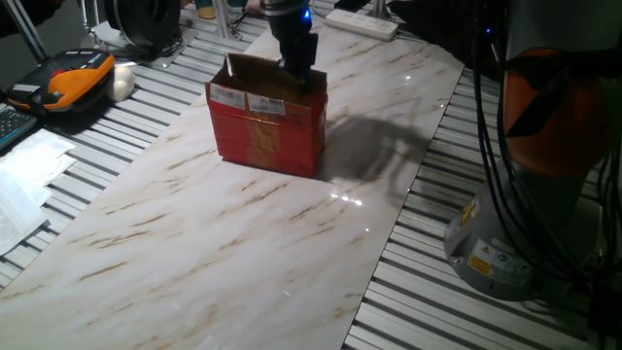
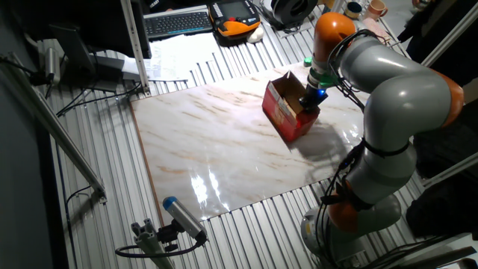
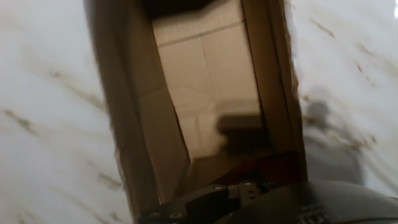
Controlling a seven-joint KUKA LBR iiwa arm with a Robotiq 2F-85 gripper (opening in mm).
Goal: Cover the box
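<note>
Red cardboard, brown inside: the box [image 1: 267, 126] standing upright on the marbled tabletop [image 1: 194, 253], toward twelve o'clock of the slab in one fixed view and toward two o'clock of it in the other fixed view [image 2: 290, 110]. Still uncovered, judging from these pictures. At the left end, around nine o'clock of the opening, a brown flap [image 1: 251, 68] raised up above the rim, not folded down. Along the near wall, white labels [image 1: 229, 95] just under the top edge and faded gold print lower on the side. At the right end, around three o'clock of the opening, the gripper [image 1: 303, 76] reaching down at the rim, touching the box or just inside it.

Seen from the hand view, straight down into an open mouth: pale bottom panels of the box [image 3: 205, 93] fully exposed, brown walls to either side, only the right-end flap being folded inward. So no part of the covering done yet as far as can be seen; every other flap yet to be brought over the opening, the upright left one included.

State of the fingers impossible to tell: dark and blurred at six o'clock in the hand view, tips hidden against the box edge in both fixed views. Pressing on the right-end flap, though that edge is dim.
</note>
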